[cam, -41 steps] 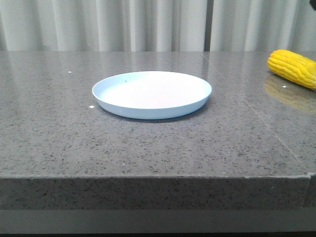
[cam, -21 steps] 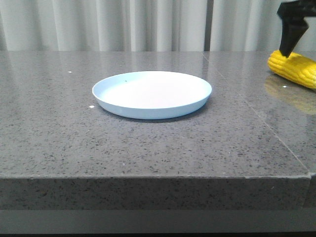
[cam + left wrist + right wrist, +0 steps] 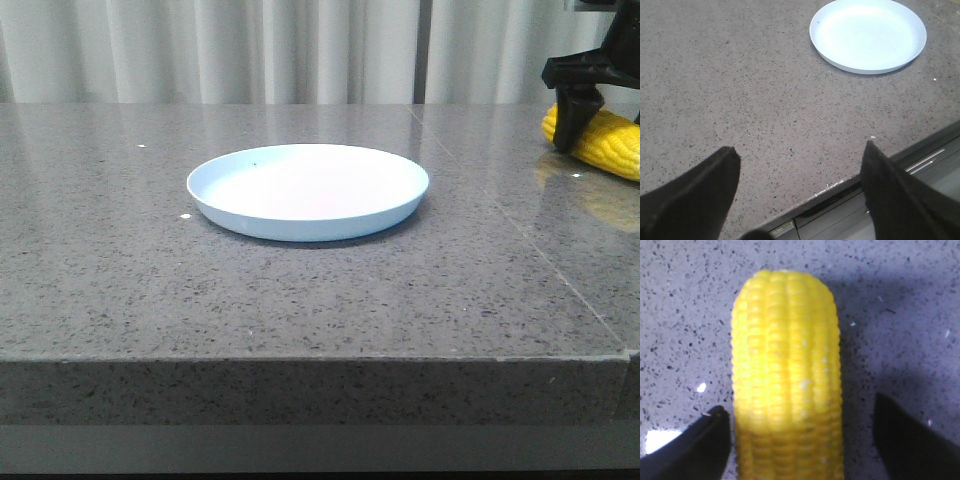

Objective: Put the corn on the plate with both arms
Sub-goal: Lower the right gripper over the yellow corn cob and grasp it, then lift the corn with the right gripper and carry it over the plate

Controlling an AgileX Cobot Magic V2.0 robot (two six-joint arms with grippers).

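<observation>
The pale blue-white plate (image 3: 308,225) lies empty in the middle of the grey stone table. At the far right edge of the front view lies the yellow corn (image 3: 618,147). My right gripper (image 3: 588,128) is down over the corn's left end, and one dark finger (image 3: 568,122) stands on its near side. In the right wrist view the corn (image 3: 786,365) lies between the open jaws of the right gripper (image 3: 800,407), with a wider gap on one side than on the other. My left gripper (image 3: 801,149) is open and holds nothing, above the table's front edge, well apart from the plate (image 3: 860,69).
The speckled grey table (image 3: 150,260) ends in a thick front edge (image 3: 300,390). White curtains (image 3: 200,50) hang behind it. A seam in the stone (image 3: 510,220) runs between the plate and the corn.
My right gripper has come down from above into the front view and lowered over the corn's end. Plate and corn have not moved.
</observation>
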